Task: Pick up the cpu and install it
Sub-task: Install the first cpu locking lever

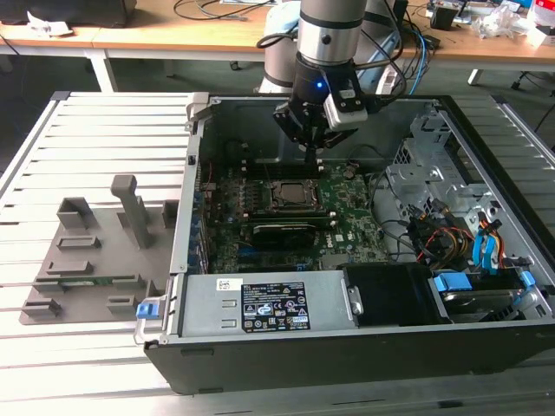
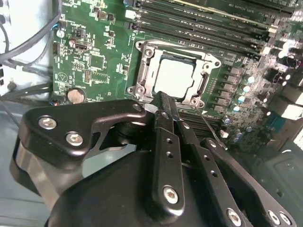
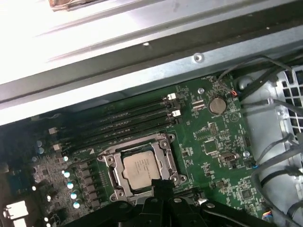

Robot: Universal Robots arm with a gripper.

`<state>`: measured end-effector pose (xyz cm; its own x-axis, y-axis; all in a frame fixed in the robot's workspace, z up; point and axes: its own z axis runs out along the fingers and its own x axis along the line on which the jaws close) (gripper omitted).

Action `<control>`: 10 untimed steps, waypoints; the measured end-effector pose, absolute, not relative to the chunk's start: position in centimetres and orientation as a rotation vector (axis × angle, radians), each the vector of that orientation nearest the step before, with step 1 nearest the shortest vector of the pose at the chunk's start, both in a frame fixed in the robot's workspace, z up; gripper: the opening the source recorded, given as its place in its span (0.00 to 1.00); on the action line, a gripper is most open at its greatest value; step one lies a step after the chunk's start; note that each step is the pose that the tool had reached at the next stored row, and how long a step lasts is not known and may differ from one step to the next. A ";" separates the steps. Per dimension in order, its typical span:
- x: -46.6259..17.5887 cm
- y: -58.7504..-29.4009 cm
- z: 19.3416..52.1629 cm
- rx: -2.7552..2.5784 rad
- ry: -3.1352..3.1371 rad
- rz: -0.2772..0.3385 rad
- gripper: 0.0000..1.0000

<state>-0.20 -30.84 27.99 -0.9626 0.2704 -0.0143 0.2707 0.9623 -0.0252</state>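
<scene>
Inside the open computer case (image 1: 364,347), the exterior view shows the gripper (image 1: 310,154) above the motherboard (image 1: 347,225). Both wrist views show the cpu (image 2: 174,78) (image 3: 141,169) seated in its socket frame (image 2: 142,71) (image 3: 110,163), fingers (image 2: 165,106) clenched together, empty, beside it.

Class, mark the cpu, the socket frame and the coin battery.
cpu (image 3: 141,171): first wrist view, middle of its silvery top.
socket frame (image 3: 166,143): first wrist view, corner of the metal frame.
coin battery (image 3: 217,105): first wrist view, its round face.
</scene>
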 end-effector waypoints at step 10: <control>-0.2 -30.8 28.0 0.115 3.126 -0.040 0.11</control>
